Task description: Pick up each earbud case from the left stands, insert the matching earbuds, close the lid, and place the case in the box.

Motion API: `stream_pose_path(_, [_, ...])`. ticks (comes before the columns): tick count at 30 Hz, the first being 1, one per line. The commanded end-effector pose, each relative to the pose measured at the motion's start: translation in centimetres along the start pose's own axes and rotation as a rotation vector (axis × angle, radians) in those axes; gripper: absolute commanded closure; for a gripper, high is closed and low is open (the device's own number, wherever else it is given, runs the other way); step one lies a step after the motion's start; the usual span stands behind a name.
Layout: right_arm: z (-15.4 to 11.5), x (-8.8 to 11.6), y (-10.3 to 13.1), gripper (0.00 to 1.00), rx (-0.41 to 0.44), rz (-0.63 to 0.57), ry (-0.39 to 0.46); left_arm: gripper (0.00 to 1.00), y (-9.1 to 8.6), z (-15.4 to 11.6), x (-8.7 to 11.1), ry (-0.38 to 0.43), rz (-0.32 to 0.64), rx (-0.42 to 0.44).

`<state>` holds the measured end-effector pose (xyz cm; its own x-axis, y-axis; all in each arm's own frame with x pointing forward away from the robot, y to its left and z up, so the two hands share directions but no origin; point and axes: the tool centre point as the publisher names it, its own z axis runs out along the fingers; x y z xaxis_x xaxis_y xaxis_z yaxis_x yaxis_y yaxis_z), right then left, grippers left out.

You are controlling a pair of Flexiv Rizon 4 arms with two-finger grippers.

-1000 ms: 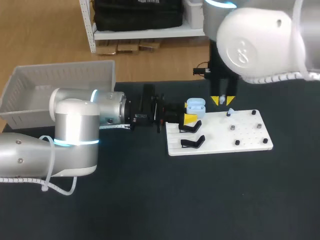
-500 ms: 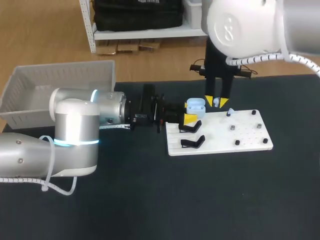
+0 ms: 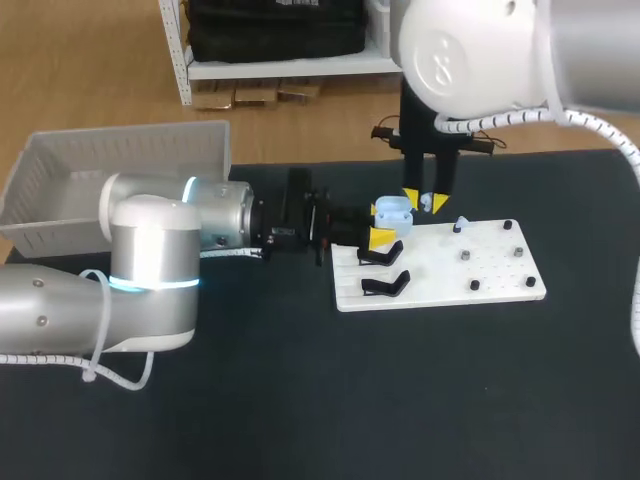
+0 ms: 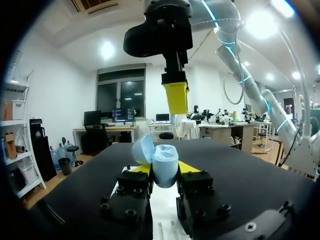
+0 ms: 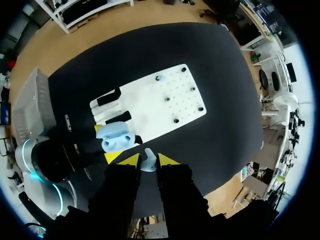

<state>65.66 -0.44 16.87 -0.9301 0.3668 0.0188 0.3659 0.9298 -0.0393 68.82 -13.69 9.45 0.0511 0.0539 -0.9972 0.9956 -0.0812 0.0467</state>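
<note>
Right hand point(image 3: 425, 201) moved toward case point(image 3: 393, 210); wrist shows earbud point(image 5: 148, 161)

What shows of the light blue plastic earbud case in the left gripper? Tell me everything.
The light blue earbud case is smooth, rounded plastic. Its hinged lid stands open, baring two wells that look empty. It sits upright, pinched between the left gripper's yellow tips, by the white board's edge. Nothing else touches it.

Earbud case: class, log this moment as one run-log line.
left end effector: shut on earbud case | lid: open | right end effector: shut on earbud, above case
</note>
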Motion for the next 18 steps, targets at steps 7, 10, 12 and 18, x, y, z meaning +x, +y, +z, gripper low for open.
stream_pose_path(7, [-0.1,0.3,1.2,1.00,0.033,0.060,0.017,1.00,-0.3,0.0,0.2,-0.015,0.040,-0.026])
stream_pose_path(10, [0.1,0.4,1.4,1.00,0.038,0.072,0.018,1.00,-0.3,0.0,0.3,-0.019,0.042,-0.028])
stream_pose_path(12, [0.2,0.2,1.6,1.00,0.036,0.080,0.016,1.00,-0.3,0.1,0.3,-0.022,0.044,-0.030])
stream_pose_path(18, [0.6,-0.1,2.0,1.00,0.019,0.119,0.015,1.00,-0.4,0.3,0.4,-0.026,0.045,-0.029])
